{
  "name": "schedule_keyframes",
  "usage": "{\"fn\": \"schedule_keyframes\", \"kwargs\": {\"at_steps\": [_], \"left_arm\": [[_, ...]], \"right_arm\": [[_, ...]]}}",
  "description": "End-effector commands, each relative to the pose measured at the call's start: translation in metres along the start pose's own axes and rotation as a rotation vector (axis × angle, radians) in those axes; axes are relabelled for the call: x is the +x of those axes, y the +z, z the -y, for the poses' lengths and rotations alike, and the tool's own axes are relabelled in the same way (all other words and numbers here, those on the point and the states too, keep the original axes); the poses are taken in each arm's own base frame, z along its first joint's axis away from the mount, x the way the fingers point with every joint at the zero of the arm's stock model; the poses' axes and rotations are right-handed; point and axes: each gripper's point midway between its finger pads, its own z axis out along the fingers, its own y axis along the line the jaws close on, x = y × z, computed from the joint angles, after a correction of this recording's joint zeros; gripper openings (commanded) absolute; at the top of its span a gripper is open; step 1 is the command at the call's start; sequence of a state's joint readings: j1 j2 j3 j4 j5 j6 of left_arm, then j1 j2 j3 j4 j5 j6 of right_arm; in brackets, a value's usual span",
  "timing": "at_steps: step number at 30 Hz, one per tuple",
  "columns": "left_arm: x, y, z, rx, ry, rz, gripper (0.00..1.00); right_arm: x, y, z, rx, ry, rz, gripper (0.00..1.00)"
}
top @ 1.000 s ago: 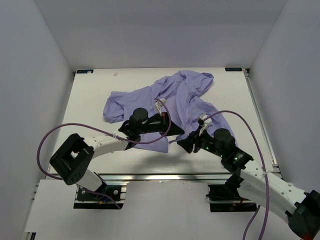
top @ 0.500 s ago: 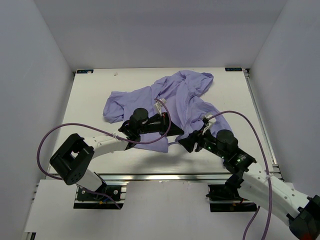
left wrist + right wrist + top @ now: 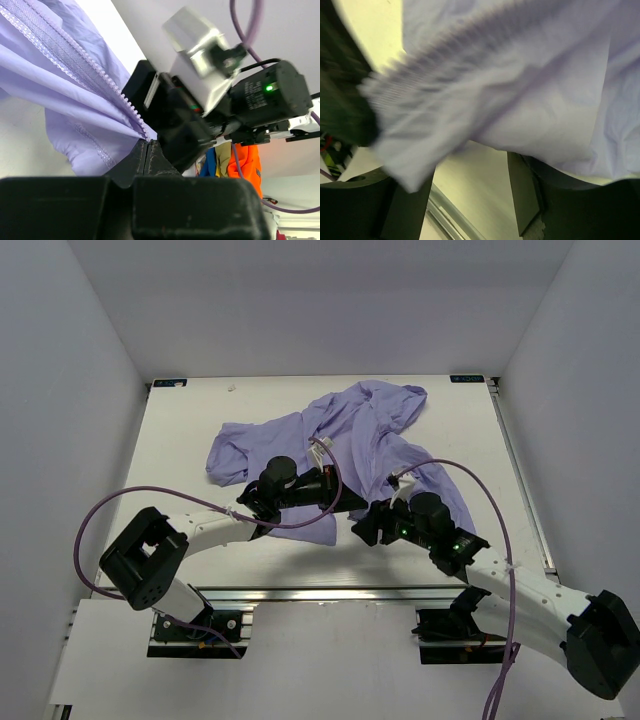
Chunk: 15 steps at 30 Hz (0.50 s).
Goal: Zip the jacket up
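The lavender jacket (image 3: pixel 345 435) lies crumpled across the middle and back of the table. My left gripper (image 3: pixel 354 506) is shut on the jacket's lower front edge; in the left wrist view its fingertips (image 3: pixel 148 144) pinch the end of the zipper tape (image 3: pixel 75 65). My right gripper (image 3: pixel 364 528) sits just right of it at the same hem. In the right wrist view it is open (image 3: pixel 470 192), its fingers (image 3: pixel 522 192) spread below blurred jacket fabric (image 3: pixel 520 90) and zipper teeth (image 3: pixel 440 60), holding nothing.
The white table (image 3: pixel 180 470) has a metal rail (image 3: pixel 330 592) along its near edge. Grey walls close in the back and both sides. Purple cables (image 3: pixel 110 510) loop off both arms. The right arm's wrist block (image 3: pixel 200 95) fills the left wrist view close ahead.
My right arm has moved down, its open gripper spreading a little wider at the hem. The left arm and the jacket have stayed put.
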State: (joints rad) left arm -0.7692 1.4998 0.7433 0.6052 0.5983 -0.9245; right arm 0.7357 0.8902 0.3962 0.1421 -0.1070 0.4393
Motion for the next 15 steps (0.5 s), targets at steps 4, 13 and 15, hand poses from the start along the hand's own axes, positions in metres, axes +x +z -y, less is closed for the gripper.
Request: {"fn": "schedule_keyframes", "kwargs": {"at_steps": [4,13,15], "left_arm": [[-0.006,-0.005,0.011,0.011,0.042,0.025,0.00],[-0.005,0.000,0.008,0.009,0.033,0.012,0.00],[-0.005,0.001,0.009,0.012,0.034,0.010,0.00]], "right_arm": [[0.012,-0.002,0.010,0.055,0.006,-0.026,0.61],[-0.004,-0.028,-0.040,-0.213,-0.202,-0.003,0.64],[-0.011,-0.031,-0.040,-0.197,-0.185,0.018,0.65]]}}
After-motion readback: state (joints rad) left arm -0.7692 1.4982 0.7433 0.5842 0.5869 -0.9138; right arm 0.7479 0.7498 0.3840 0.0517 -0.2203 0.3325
